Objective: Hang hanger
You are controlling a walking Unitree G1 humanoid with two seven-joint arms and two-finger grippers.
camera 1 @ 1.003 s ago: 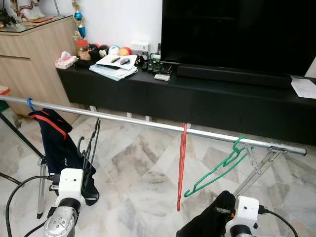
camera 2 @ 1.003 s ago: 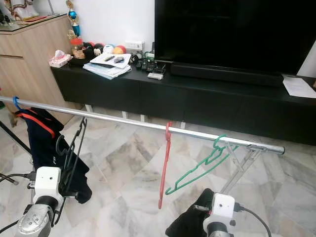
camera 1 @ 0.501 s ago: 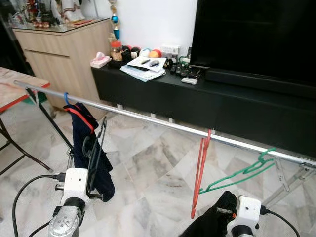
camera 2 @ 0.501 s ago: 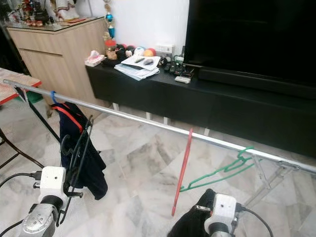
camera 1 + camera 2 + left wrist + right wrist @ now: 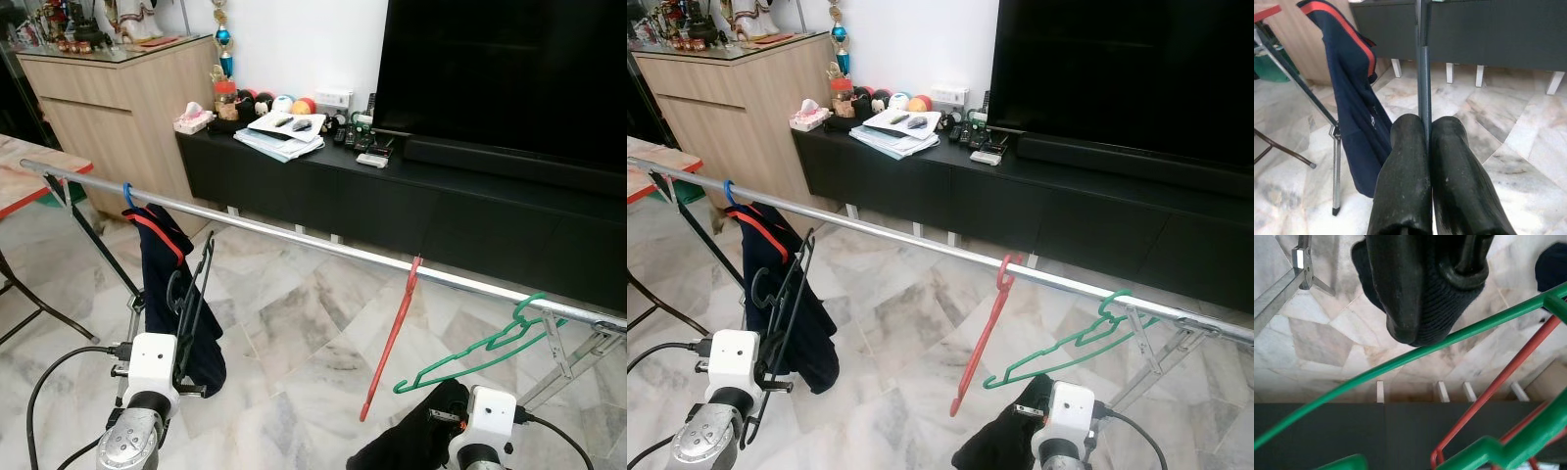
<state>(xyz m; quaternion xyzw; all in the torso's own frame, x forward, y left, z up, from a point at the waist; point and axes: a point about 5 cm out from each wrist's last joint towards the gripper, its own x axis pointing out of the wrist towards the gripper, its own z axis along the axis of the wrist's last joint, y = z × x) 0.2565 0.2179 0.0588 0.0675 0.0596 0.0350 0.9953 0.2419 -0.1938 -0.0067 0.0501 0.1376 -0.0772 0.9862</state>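
Left end effector point(image 5: 1426, 147) clamps the upright black hanger point(image 5: 192, 299), hook up, below the rail point(image 5: 294, 238).

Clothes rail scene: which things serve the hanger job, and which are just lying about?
Job:
black hanger, clamped in left gripper
metal rail

Lying about:
red hanger
green hanger
navy garment
papers
television

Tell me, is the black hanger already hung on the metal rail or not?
Not hung. The left gripper holds the black hanger between shut fingers, its hook below the metal rail.
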